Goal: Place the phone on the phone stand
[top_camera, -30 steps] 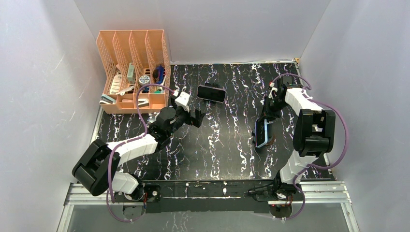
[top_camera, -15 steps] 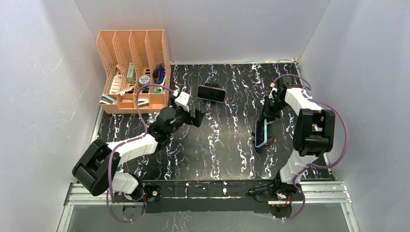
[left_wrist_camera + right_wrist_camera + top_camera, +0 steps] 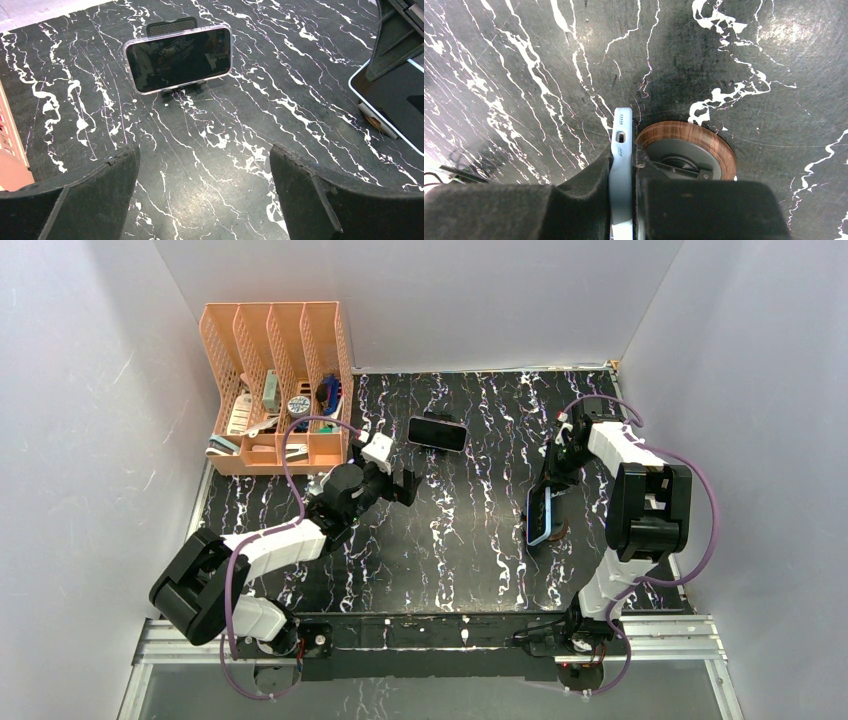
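Observation:
My right gripper is shut on a phone in a light blue case and holds it on edge. In the right wrist view the phone's edge stands right beside a round wood-rimmed phone stand, and the gripper clamps both faces. The stand peeks out beside the phone in the top view. A second dark phone rests sideways on a black stand at the back; it also shows in the left wrist view. My left gripper is open and empty in front of it.
An orange desk organizer with several small items stands at the back left, near my left arm. The black marbled table is walled by white panels. The held phone shows at the right edge of the left wrist view.
The left gripper has stayed nearly in place. The right gripper and its phone have barely shifted.

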Controlling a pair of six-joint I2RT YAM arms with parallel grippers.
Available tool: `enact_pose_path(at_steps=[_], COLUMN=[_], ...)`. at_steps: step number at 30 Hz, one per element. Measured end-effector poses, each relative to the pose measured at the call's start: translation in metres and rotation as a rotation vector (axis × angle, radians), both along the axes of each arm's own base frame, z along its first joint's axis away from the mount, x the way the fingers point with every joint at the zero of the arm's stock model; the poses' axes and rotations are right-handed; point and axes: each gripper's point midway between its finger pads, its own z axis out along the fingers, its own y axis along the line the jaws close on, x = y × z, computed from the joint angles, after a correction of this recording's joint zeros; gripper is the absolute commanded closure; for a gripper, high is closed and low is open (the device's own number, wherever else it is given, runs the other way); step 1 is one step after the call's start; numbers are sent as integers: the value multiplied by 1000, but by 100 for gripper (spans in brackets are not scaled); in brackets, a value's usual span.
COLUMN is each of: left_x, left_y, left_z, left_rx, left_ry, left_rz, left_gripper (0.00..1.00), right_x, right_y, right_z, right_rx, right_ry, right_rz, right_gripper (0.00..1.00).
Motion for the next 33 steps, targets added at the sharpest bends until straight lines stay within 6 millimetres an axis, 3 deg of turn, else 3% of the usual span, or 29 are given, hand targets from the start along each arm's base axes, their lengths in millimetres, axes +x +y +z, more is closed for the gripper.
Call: enact_pose_path(at_steps=[33], left_x=[-2], left_y=[8], left_z=[-12], left_rx=[32], left_ry=[9], left_rz=[23], left_gripper=[2], right_x=[2], right_y=[2], right_z=[-5], right_rx=[11], right_ry=[27], right_rz=[0], right_gripper=[86])
